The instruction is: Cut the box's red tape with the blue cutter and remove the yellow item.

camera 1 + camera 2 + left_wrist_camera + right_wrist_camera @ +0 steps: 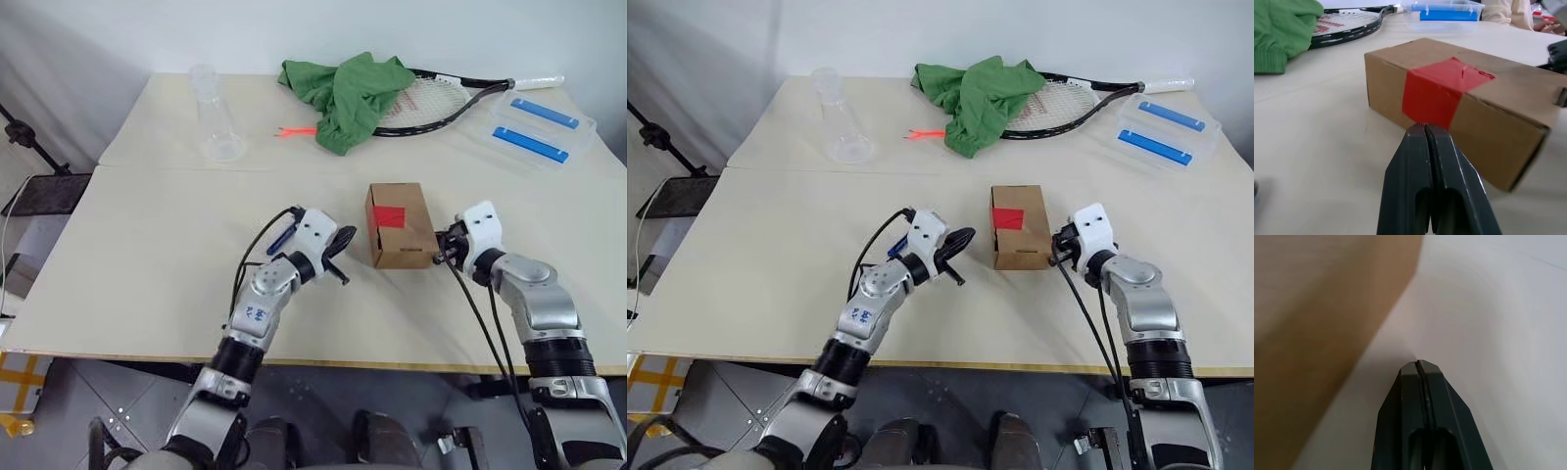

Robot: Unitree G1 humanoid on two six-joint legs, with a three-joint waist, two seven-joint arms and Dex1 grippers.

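Both end effectors are pressed together, empty: left end effector (1425, 128) at the box's (400, 225) nine o'clock, facing its red tape (389, 216); right end effector (1418, 364) at three o'clock. Box mid-desk (147, 284).

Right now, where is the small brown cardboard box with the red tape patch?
In the head views, the small brown cardboard box lies on the pale table right of centre, between the two hands, with the green cloth and racket beyond it.
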